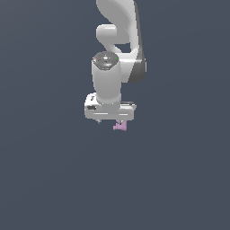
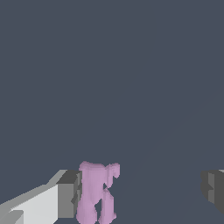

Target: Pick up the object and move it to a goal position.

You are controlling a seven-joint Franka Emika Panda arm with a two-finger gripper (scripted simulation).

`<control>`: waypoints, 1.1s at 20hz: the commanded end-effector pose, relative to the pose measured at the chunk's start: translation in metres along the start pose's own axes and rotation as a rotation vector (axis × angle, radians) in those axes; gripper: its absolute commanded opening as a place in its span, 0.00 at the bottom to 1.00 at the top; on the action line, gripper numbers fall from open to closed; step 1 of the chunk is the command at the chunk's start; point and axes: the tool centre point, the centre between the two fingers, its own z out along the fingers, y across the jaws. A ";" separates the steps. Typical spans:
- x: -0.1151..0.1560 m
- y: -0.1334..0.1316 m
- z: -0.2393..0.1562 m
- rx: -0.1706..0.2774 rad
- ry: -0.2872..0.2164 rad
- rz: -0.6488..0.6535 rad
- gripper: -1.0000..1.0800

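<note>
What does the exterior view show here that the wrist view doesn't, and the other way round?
Only the exterior view shows the white arm and the gripper body from outside, hiding most of the pink object below it. Only the wrist view shows the fingers up close: one finger right beside the pink object, the other finger well apart across a wide gap, so the jaws stand open. Both show the object at the gripper and a plain dark grey background.
</note>
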 end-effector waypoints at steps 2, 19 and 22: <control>0.000 0.000 0.000 0.000 0.000 0.000 0.96; 0.003 -0.004 -0.005 0.022 0.014 0.019 0.96; -0.002 -0.007 0.003 0.019 0.013 0.022 0.96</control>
